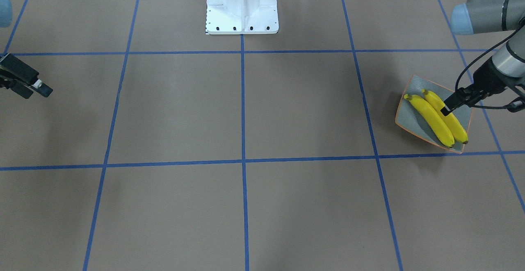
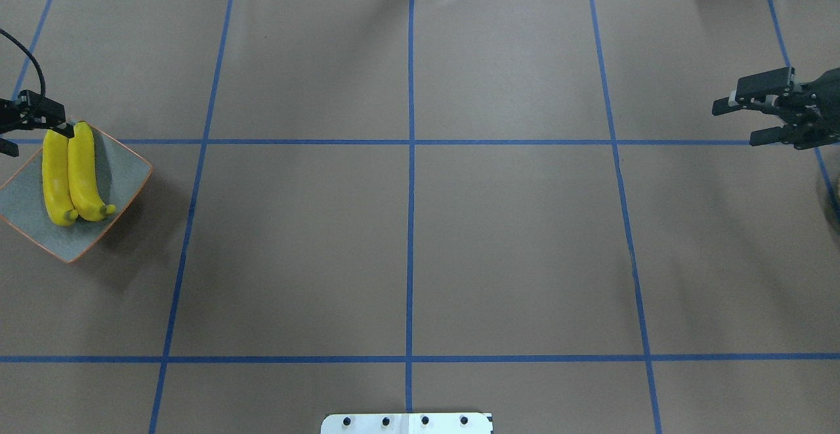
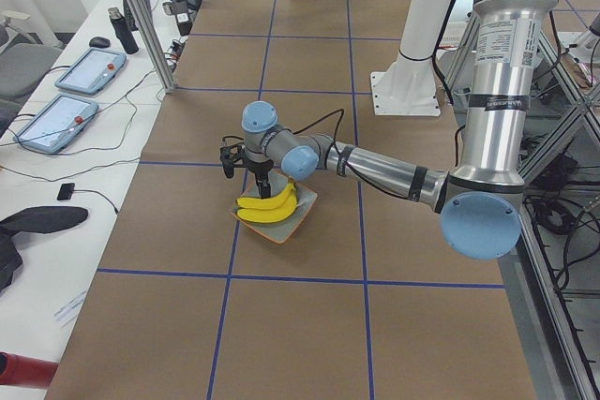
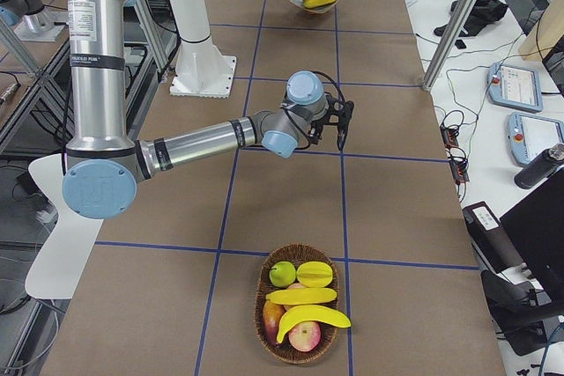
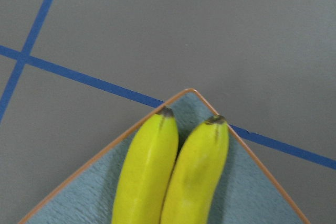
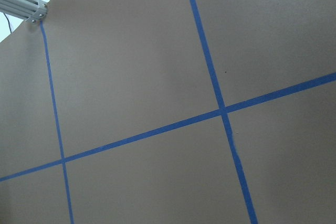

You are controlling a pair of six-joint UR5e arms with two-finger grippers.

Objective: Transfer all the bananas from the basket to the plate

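Observation:
Two yellow bananas lie side by side on the grey-green plate with an orange rim at the table's left end; they also show in the left wrist view. My left gripper is open and empty, just above the bananas' far ends, and one finger hangs over a banana. A third banana lies in the wicker basket at the table's right end. My right gripper is open and empty, hovering over bare table short of the basket.
The basket also holds a green apple, red apples and other yellow fruit. The robot's white base stands at the table's middle rear. Blue tape lines divide the brown table. Tablets and cables lie on the side benches.

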